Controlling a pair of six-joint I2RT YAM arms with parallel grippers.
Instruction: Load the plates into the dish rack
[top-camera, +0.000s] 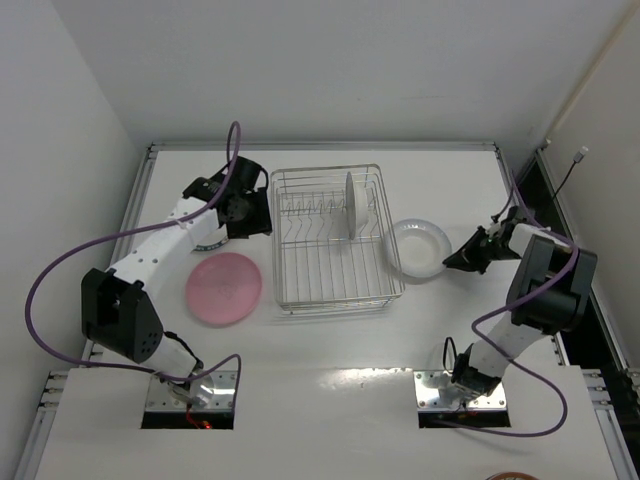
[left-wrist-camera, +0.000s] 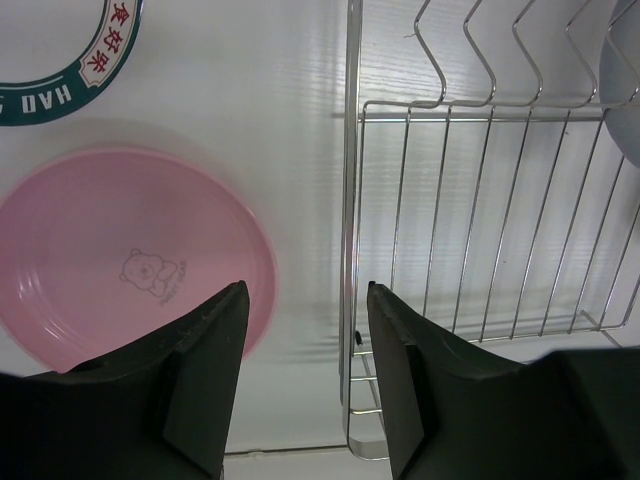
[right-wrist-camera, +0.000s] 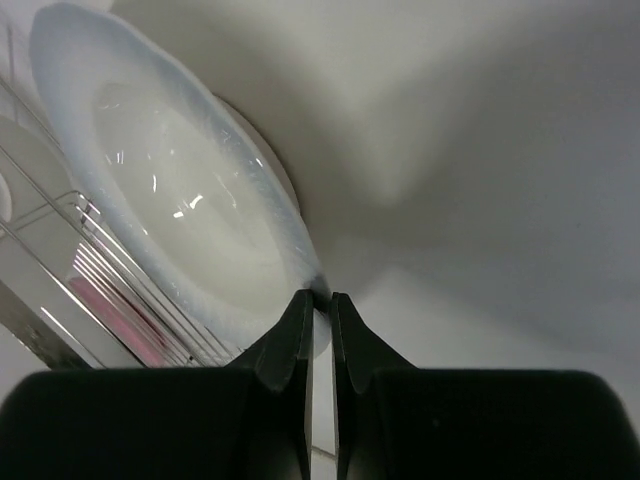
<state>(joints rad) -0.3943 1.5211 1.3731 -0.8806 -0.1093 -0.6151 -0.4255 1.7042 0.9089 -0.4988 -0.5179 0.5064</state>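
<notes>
White table (top-camera: 330, 350), white walls (top-camera: 300, 70); dish rack (top-camera: 335, 285) mid-frame in the top view, one whitish plate (top-camera: 350, 205) upright in its tines; pink plate (top-camera: 224, 288) flat on the table left of it; second whitish plate (top-camera: 420, 248) just right of it. My left gripper (top-camera: 258, 212) sits at the rack's upper-left corner, jaws part open, nothing between them. My right gripper (top-camera: 452, 260) is at the second plate's right rim; wrist view shows the jaws shut and empty at that rim. Left wrist view shows a green-rimmed lettered plate (left-wrist-camera: 70, 60) at upper left; the top view hides most of it under my arm.
</notes>
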